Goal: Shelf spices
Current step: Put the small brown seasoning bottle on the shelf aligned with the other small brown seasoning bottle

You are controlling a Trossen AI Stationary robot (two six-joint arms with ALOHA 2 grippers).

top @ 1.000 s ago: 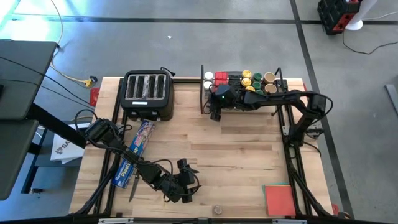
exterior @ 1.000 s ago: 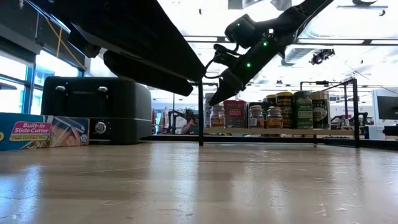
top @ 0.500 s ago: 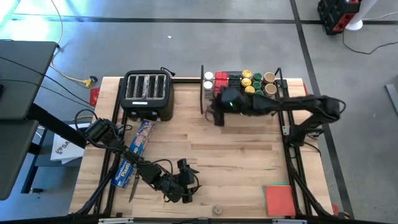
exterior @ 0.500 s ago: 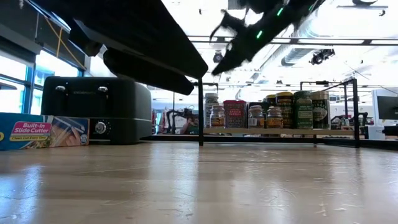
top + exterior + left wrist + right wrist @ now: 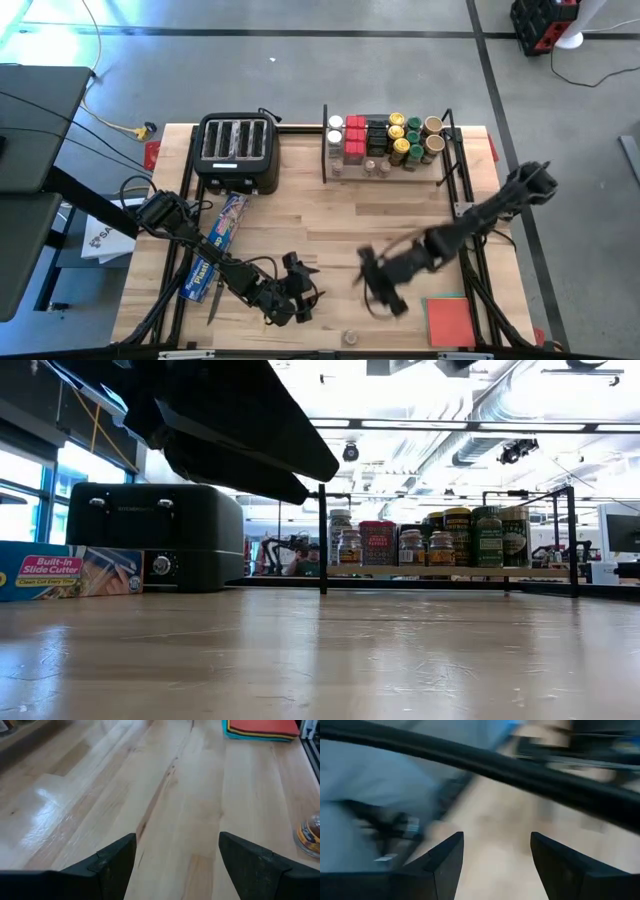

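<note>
The right hand (image 5: 372,287) is swinging fast over the front tabletop (image 5: 330,225), fingers apart and empty, its outline blurred.

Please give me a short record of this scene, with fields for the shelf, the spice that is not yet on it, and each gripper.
shelf: the shelf at the table's far edge, spices standing on it
loose spice: small jar on the table's near edge
left gripper: left gripper open, empty, low over the near table
right gripper: right gripper open, empty, near the red pad
</note>
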